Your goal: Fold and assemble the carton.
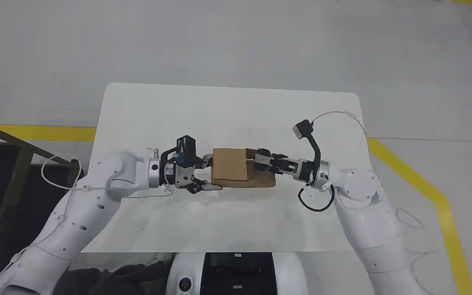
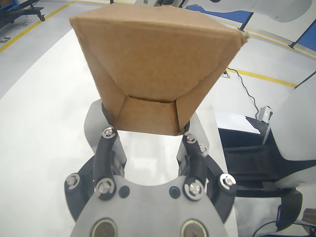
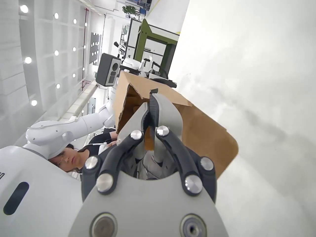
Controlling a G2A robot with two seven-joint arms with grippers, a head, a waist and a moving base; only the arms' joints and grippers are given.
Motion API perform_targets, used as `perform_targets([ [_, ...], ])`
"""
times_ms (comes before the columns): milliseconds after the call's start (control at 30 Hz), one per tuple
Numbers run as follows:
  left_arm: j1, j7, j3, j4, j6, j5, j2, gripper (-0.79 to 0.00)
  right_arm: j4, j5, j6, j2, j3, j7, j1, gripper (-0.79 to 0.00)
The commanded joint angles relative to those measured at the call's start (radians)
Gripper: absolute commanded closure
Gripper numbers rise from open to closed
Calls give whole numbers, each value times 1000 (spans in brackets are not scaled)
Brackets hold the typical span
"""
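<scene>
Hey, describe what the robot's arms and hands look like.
The left arm and right arm have glossy white rounded shells. A black cable loops over the right arm's wrist. The left hand and right hand match: grey metal plate, black linkages with silver bolts, pale grey fingers with black pads.

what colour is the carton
The carton is plain brown cardboard, with no pattern; the left wrist view shows it best.

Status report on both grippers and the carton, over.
Left gripper shut on carton end. Right gripper shut on nothing at other end. Carton held by left gripper alone, over white table.
</scene>
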Motion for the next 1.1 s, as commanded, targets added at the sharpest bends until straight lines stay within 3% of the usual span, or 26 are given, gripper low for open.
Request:
perform_targets([
  [0, -7, -6, 9, 0, 0, -9, 4, -314, 6, 9, -1, -1, -23, 5, 8, 0],
  [1067, -61, -25, 110, -31, 0, -67, 48, -283, 95, 126, -37, -7, -225, 36, 104, 0],
])
